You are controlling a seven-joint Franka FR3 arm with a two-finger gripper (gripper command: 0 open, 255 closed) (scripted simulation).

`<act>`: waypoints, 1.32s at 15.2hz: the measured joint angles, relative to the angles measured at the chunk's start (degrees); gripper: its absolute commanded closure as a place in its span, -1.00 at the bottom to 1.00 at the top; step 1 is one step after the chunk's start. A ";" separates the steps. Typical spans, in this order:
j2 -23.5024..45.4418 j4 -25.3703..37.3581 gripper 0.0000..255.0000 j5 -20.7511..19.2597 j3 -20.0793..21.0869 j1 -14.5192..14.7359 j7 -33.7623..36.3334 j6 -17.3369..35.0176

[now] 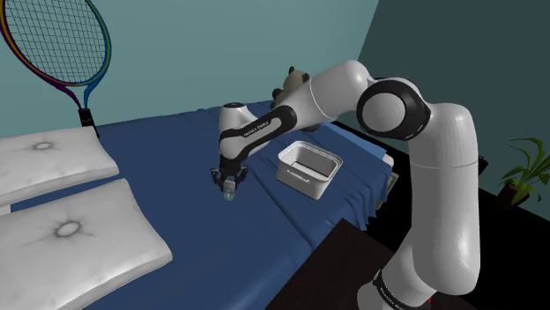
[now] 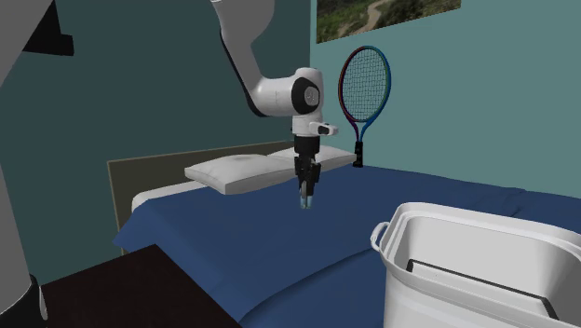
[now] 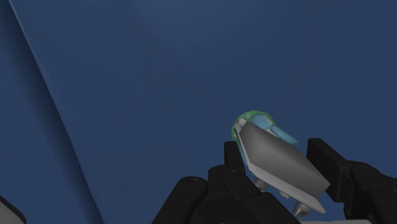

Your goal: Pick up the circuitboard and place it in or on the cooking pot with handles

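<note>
Held in the gripper (image 3: 275,151), shut tight on the circuitboard (image 3: 280,167): a small grey plate with a green rim, a pale blue part (image 3: 280,133) at its far end and short pins (image 3: 299,207) near the palm. Gripped across its width, one black finger on each side.

Hangs well apart from the cooking pot (image 1: 300,179), toward the shoulder view's left of it, and seemingly just clear of the blue bed (image 1: 194,220) on which the pot stands. Seen from the second exterior view, lies beyond the pot (image 2: 438,298) and above its rim, at the tip of the gripper (image 2: 307,196).

Probably light, thin and stiff. Hard-faced, so likely to slip or pivot under a loose squeeze. Likely fragile at the pins and the blue part. Best taken near the middle, as here, with moderate force only, away from the pins. Should drop easily through the pot's wide mouth.

White lettering on the dark forearm (image 1: 257,132), too small to read. No legible mark on board or pot.
</note>
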 measured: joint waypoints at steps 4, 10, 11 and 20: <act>-1.84 0.41 1.00 0.22 0.16 -0.03 -0.08 -2.25; -4.52 1.40 1.00 0.55 0.32 -0.21 -0.37 -5.91; -4.88 1.57 1.00 0.60 0.34 -0.23 -0.41 -6.42; -8.44 3.87 1.00 1.05 0.54 -0.37 -0.73 -12.28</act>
